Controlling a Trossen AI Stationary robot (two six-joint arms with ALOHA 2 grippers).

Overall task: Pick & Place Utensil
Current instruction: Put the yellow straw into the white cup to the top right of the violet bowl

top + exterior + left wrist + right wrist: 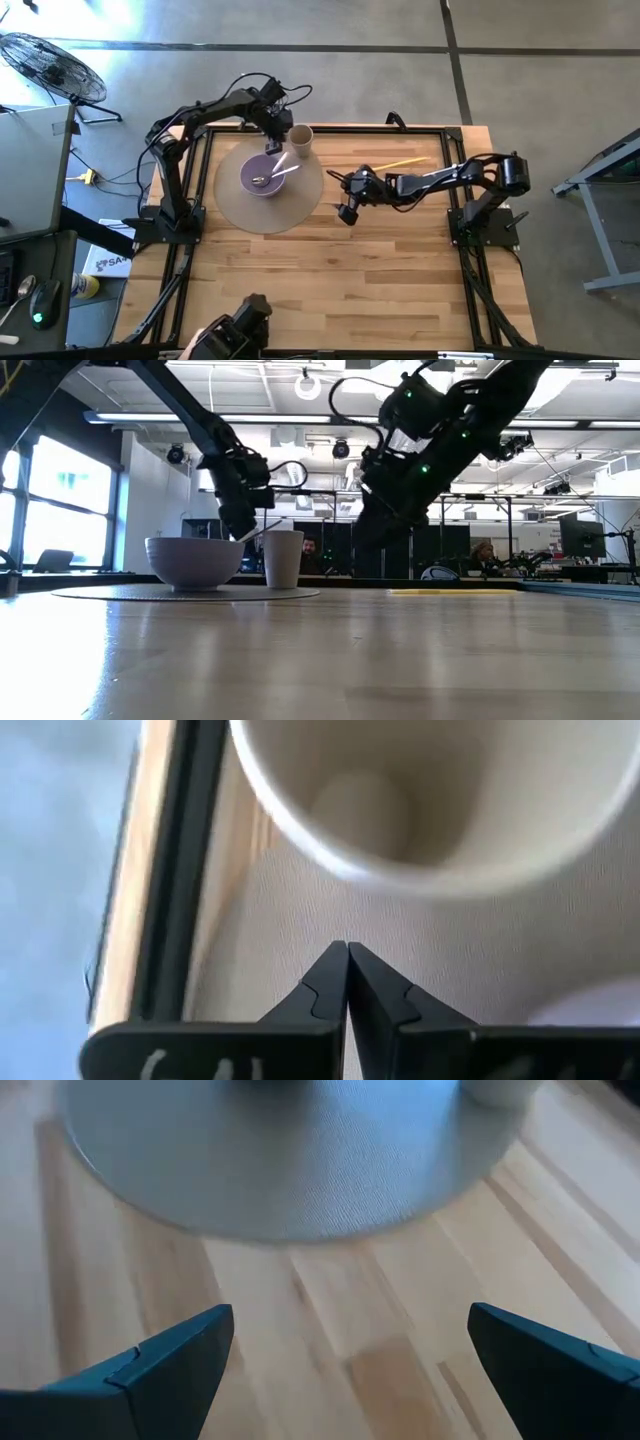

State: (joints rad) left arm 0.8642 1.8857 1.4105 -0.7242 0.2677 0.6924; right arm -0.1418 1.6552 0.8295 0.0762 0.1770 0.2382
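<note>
A butcher-block tabletop (340, 270) of pale wooden strips carries a round grey placemat (232, 208) with a fine woven texture. On the mat sits a lavender bowl (262, 176), smooth and rounded, with a metal spoon (262, 180) lying inside and a white utensil (288, 171) resting across its rim. Just beside the bowl stands a cream-coloured cup (300, 140), cylindrical and upright, its hollow interior filling the left wrist view. A pair of yellow chopsticks (400, 163) lies flat on the bare wood, well apart from the mat, near the right arm.

The left claw (347, 960) hangs over the mat between the cup and the bowl, its 2 dark pointed fingers (320, 985) pressed together tip to tip with nothing between them. The right claw (350, 1350) hovers over bare wood just beside the mat's edge, its 2 blunt dark fingers (175, 1355) spread wide and holding nothing.

In the low view, the bowl and cup stand side by side on the thin mat, with people seated at desks in the room behind.
</note>
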